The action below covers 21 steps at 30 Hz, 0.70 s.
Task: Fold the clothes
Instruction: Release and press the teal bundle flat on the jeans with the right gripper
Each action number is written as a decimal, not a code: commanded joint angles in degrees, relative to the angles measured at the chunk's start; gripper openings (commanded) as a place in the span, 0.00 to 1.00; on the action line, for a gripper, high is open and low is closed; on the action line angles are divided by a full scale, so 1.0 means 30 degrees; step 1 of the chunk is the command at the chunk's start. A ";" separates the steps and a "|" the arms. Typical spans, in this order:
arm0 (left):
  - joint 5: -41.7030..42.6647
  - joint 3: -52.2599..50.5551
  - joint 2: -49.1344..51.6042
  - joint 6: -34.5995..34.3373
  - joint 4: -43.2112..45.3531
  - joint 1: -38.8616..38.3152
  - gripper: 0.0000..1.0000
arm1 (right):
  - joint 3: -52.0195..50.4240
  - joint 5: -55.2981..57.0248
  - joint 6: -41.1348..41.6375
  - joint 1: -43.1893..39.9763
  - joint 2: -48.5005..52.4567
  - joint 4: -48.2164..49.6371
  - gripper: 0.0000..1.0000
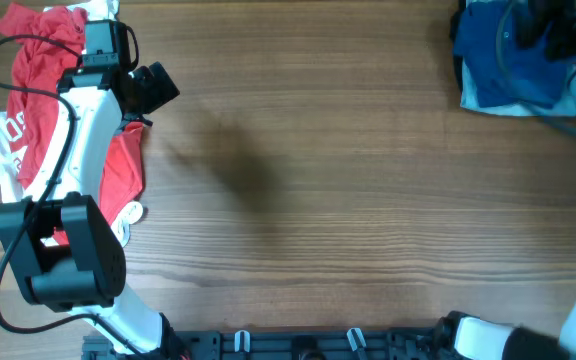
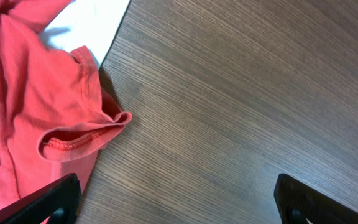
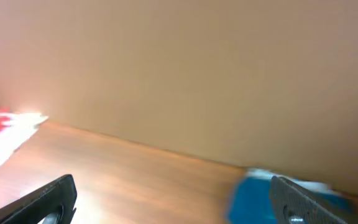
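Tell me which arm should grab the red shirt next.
Left. The left gripper hangs open just beside the red shirt, with the cloth reaching one finger's side. The right gripper, also open, is across the table by the blue garment.

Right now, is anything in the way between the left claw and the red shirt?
No, nothing I can see. The left gripper is open, and the red shirt lies right next to it, with its sleeve's open end sticking up off the wooden table. Only bare wood shows in the gap.
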 commanded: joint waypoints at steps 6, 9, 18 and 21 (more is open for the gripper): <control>-0.0109 0.0051 0.0146 -0.0036 -0.0007 0.0036 1.00 | -0.0087 -0.3111 0.9194 0.0940 -0.2477 -0.2667 1.00; -0.0109 0.0051 0.0146 -0.0044 -0.0007 0.0036 1.00 | -0.0087 -0.2018 0.9136 0.0823 -0.2506 -0.3075 1.00; -0.0109 0.0051 0.0146 -0.0036 -0.0007 0.0036 1.00 | -0.0874 0.5071 0.8102 0.0998 -0.2266 -0.4364 1.00; -0.0109 0.0051 0.0146 -0.0036 0.0000 0.0036 1.00 | -0.2506 0.8779 0.8116 0.1982 -0.3257 -0.4000 1.00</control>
